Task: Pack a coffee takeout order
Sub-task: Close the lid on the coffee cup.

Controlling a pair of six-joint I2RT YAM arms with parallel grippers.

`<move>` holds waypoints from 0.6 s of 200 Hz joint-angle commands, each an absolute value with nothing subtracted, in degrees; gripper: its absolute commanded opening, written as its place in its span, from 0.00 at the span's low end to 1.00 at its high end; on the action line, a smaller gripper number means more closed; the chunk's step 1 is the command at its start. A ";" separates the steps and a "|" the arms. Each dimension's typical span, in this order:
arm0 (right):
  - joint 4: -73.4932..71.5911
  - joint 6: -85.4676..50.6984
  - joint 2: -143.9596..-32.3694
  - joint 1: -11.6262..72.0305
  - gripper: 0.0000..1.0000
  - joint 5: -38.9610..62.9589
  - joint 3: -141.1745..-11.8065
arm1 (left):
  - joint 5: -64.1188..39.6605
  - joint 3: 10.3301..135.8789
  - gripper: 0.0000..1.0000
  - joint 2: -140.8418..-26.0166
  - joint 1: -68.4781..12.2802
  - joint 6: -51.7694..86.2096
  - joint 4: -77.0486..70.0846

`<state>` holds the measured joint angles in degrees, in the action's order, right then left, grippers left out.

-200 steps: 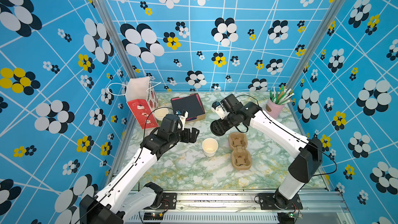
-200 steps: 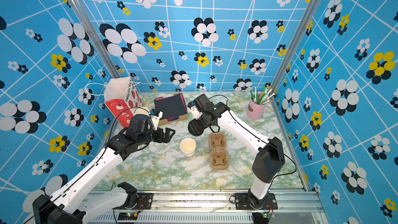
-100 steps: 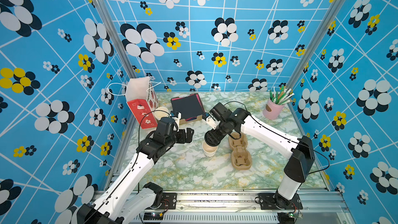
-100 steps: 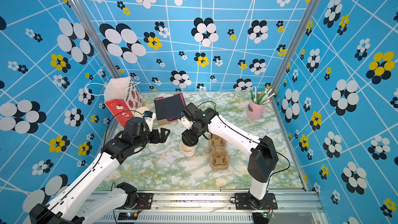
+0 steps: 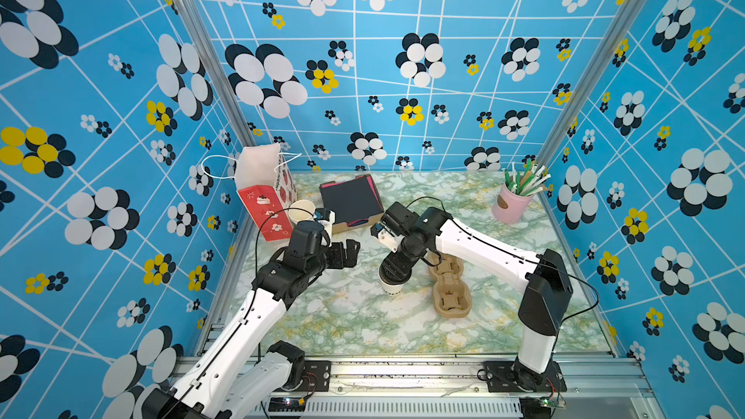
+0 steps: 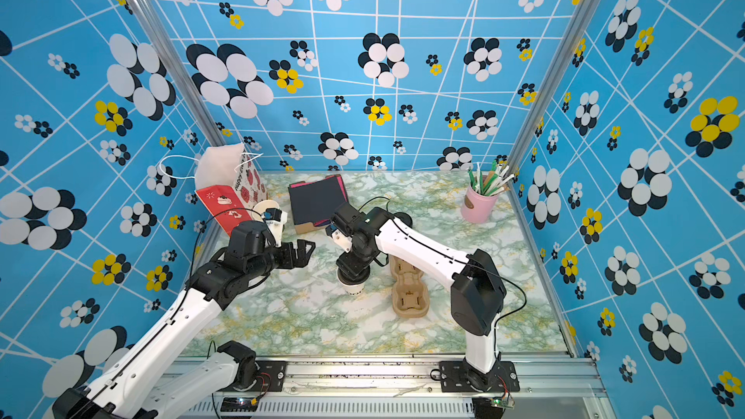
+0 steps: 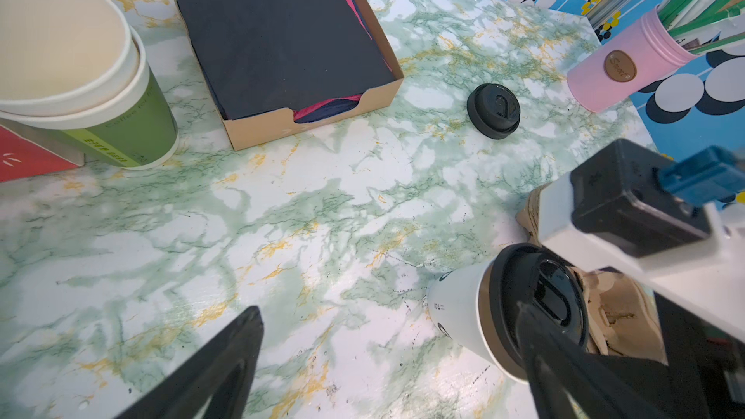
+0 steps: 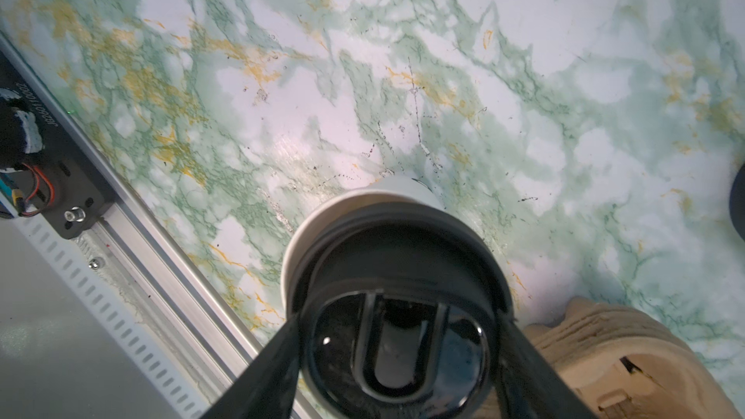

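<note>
Black lid (image 7: 540, 300) sits on white cup (image 5: 393, 286), mid-table, just beside pulp carrier (image 5: 449, 290). Right gripper (image 5: 397, 272) grasps lid by rim. Left gripper (image 5: 348, 252) spread wide, empty. Left to do, we judge: press lid home, pack cup, take black napkin (image 7: 274, 34) from box (image 7: 306, 122). One second ago cup stood open and lid was carried near box.

white arm links (image 5: 483, 249), black joints (image 5: 544, 300), thin black cables (image 5: 597, 299); left claw (image 5: 350, 251) black, blue plug (image 7: 705, 179) at right wrist.
</note>
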<state>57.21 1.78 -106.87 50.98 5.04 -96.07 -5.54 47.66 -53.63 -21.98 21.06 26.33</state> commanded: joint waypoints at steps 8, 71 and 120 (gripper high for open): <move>59.56 2.43 -108.06 51.75 0.67 4.66 -97.82 | -5.43 46.14 0.99 -52.75 -21.28 21.59 25.22; 59.86 2.39 -108.71 52.25 0.68 5.10 -98.51 | -5.66 45.35 0.99 -52.38 -21.21 21.81 24.75; 59.99 2.35 -109.42 52.47 0.68 4.92 -98.96 | -5.90 44.96 0.99 -52.47 -21.10 22.12 24.52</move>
<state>58.17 2.00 -108.07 51.77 4.99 -97.60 -5.58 46.13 -53.39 -21.69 21.47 25.98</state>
